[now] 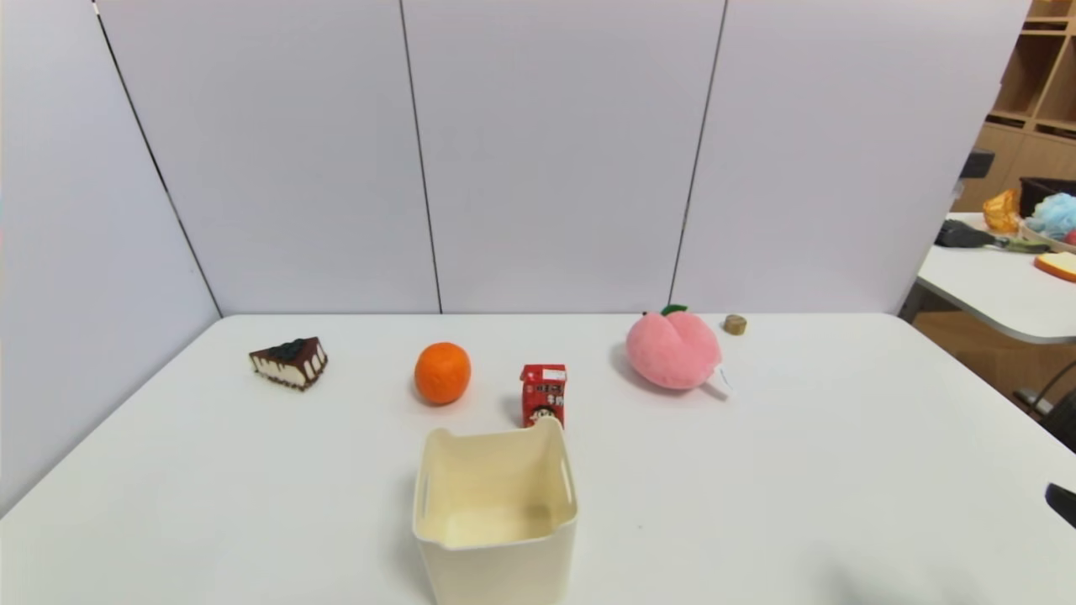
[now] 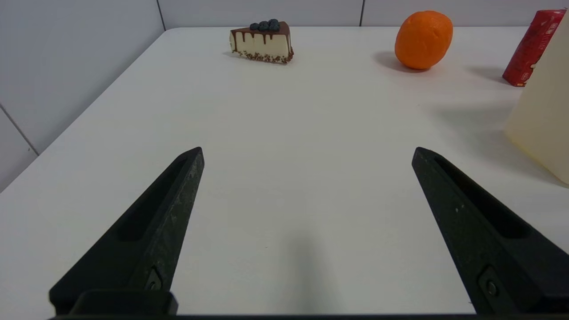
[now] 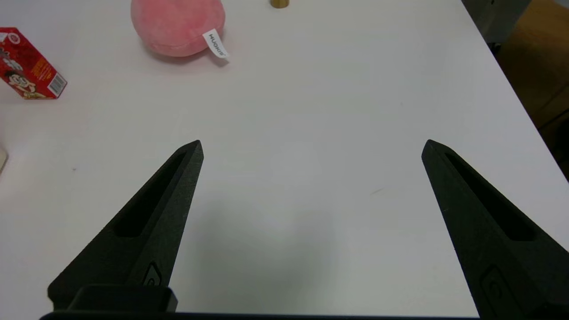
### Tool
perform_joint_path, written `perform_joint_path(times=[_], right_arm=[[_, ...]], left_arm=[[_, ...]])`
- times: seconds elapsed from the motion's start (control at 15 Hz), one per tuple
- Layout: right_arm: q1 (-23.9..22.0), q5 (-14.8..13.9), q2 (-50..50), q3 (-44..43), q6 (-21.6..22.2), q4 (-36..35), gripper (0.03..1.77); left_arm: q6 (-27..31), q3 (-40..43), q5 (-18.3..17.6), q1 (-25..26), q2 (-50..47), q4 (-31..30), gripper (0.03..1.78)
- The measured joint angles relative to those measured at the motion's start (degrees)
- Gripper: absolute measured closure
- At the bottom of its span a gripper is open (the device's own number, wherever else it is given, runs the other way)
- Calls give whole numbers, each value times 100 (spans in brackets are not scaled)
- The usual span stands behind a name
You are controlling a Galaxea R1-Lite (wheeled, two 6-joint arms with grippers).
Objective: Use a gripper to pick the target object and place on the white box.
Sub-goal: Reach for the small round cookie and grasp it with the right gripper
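Head view shows the tiny tan-brown cork-like cylinder [image 1: 735, 324] far back beside the pink plush peach [image 1: 673, 349], so the empty, wide-open right gripper [image 3: 311, 146] should reach past the peach and come straight down.

Bright, even overhead light; soft shadows, mildly blurred edges.

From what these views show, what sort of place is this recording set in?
Probably a robot test bench in a lab or workshop: a white table screened by plain grey partition panels, set with toy props like a cake slice and plush peach. Wooden shelving stands behind on the right.
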Motion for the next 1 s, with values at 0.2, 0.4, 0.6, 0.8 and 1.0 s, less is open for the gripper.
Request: perform_joint_path(times=[0.2, 0.4, 0.6, 0.8, 1.0], right_arm=[[-20, 18, 1613, -953, -13, 9, 10], [-33, 21, 3193, -2009, -33, 9, 10], [-59, 16, 4598, -3134, -60, 9, 10], [-74, 7, 5833, -4147, -95, 13, 10], [-72, 0, 6919, -5091, -151, 16, 10]], left_arm=[[-2, 0, 0, 0, 0, 0, 12], [0, 0, 0, 0, 0, 0, 12], [2, 0, 0, 0, 0, 0, 12], [-5, 0, 0, 0, 0, 0, 12], [-5, 0, 0, 0, 0, 0, 12]])
